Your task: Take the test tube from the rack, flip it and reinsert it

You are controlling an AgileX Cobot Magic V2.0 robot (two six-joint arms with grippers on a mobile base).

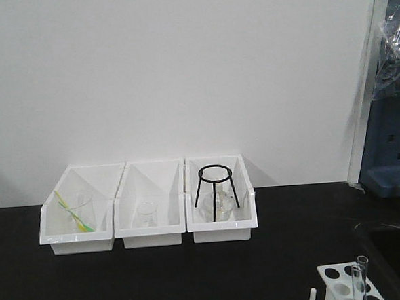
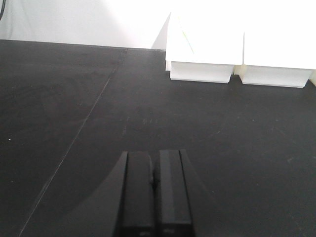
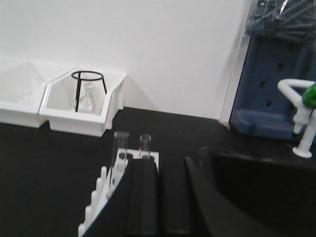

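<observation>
My right gripper (image 3: 159,197) hangs on the near side of the rack (image 3: 111,192), fingers pressed together with nothing between them; my left gripper (image 2: 155,197) hovers over bare black table (image 2: 74,123), likewise closed and empty, well apart from the work. Two clear tubes stand upright in the rack's holes at its far end; the test tube (image 3: 120,148) nearest the pegs is the wider one, with a second tube (image 3: 144,146) just beside it. In the front view the rack (image 1: 340,281) sits at the bottom right corner of the table, near the edge of a dark sink (image 3: 256,187).

I judge the task hardly begun; the tube is seated and untouched. The risks I see: the two tubes stand so near one another that opening my fingers around one may knock its neighbour; clear glass is slippery, so a light pinch could let it slide during the flip; the light plastic rack may lift with the tube.
</observation>
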